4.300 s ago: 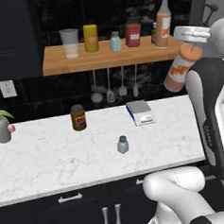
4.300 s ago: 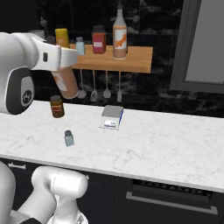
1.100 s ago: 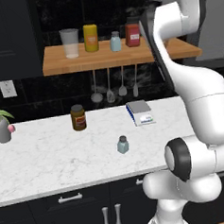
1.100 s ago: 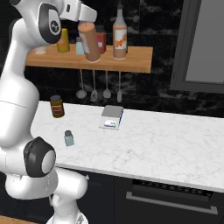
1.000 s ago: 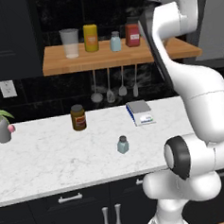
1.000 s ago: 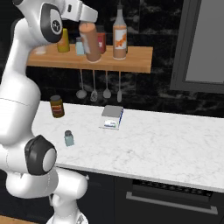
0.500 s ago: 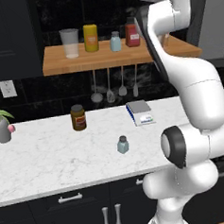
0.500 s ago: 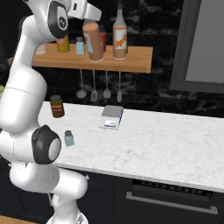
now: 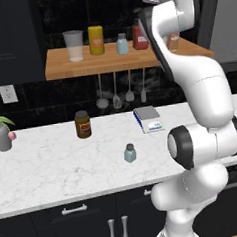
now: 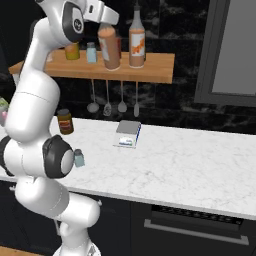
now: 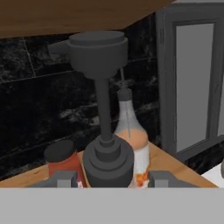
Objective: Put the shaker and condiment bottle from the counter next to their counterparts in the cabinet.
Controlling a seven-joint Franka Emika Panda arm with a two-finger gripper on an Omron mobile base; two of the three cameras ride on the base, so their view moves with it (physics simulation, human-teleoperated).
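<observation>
The tall orange-brown condiment bottle is gripped by the gripper beside its twin bottle on the light-brown wooden shelf. The small pale-blue shaker is left on the white marble counter.

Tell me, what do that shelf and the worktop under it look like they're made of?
The shelf looks like light-brown wood with a matte finish and a thick plank edge. The worktop looks like polished white marble with grey veins, though it could be an imitation.

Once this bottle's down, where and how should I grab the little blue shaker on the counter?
Judging by its pose, come straight down over the shaker and close on its squat pale-blue body just below the grey cap. It stands upright and alone on the counter, so either side looks free.
</observation>
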